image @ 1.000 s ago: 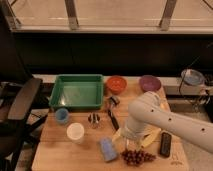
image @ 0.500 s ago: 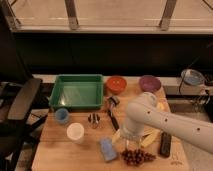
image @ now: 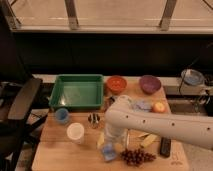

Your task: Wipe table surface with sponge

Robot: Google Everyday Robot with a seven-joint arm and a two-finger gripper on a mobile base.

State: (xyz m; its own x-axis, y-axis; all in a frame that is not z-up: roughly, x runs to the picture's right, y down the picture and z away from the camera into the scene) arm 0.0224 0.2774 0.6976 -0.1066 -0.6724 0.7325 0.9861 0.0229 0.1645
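Hanging low over the near middle of the worktop (image: 55,151), the pincer (image: 110,142) sits at the end of the white arm (image: 165,127), directly above the sponge (image: 108,153). It is part open, and it does not have hold of the sponge. The sponge lies flat on the wood, and only its near part shows under the arm.

The main risk, I think, is the bunch of grapes (image: 136,157), which lies just to the right of the sponge. A wipe to the right would push the grapes, and it could roll them over the near edge or crush them. To the left, the white cup (image: 76,132) stands near. It looks light, so a wide stroke or the arm itself could knock it over. The small metal object (image: 93,119), a little farther back, is also within reach. If the hold on the sponge is shallow, the soft pad may slip out during the stroke. Short strokes seem safer here.
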